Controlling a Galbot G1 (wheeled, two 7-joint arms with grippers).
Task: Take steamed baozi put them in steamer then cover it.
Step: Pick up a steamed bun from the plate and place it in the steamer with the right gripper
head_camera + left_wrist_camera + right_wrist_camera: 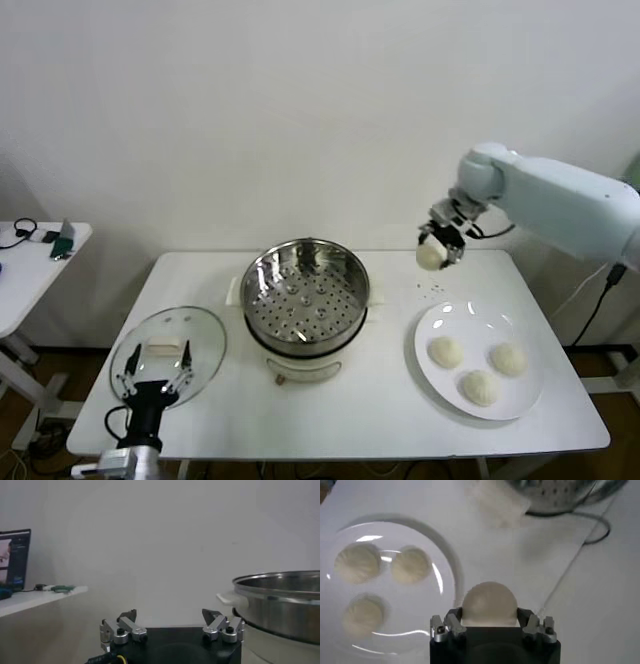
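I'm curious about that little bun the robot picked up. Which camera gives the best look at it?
The right wrist view: the held baozi fills the middle, clamped in the right gripper, above the table. The head view shows it small and far off, beside the steamer. The left wrist view does not show it at all.

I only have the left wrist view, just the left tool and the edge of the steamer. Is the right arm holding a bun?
Observer: Yes. The right tool is shut on one baozi, lifted above the table beyond the plate.
Operator: How many are left on the plate?
Observer: Three baozi lie on it.
Operator: Anything in the steamer yet?
Observer: No, the steamer basket shows only its perforated bottom.
Operator: Where's the lid?
Observer: The glass lid lies flat on the table on the steamer's left, with the open left tool at its near edge.
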